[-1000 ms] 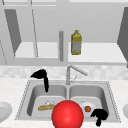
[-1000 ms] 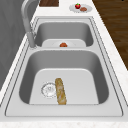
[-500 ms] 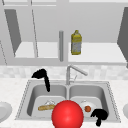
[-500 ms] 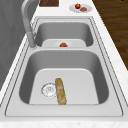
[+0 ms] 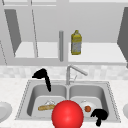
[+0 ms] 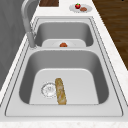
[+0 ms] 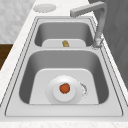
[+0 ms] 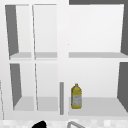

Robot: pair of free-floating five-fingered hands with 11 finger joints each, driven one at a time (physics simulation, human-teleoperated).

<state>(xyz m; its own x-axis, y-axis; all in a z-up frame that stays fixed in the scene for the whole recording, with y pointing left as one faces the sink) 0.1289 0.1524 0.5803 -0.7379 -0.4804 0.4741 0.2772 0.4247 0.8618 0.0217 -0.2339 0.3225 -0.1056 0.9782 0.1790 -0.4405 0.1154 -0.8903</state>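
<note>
While the left hand [image 5: 43,75] is hanging with fingers straight down over the left basin's back edge, a baguette [image 6: 60,91] is lying beside the drain [image 6: 49,89]; a red ball [image 5: 67,114] is blocking the sink's [image 5: 110,95] front edge, near the curled, empty right hand [image 5: 99,115].

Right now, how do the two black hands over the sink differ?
The left hand hangs at the back of the left basin with a finger pointing straight down; the right hand sits low at the front edge of the right basin, fingers curled. The left is above the bread, the right beside the plate. Both hold nothing.
</note>
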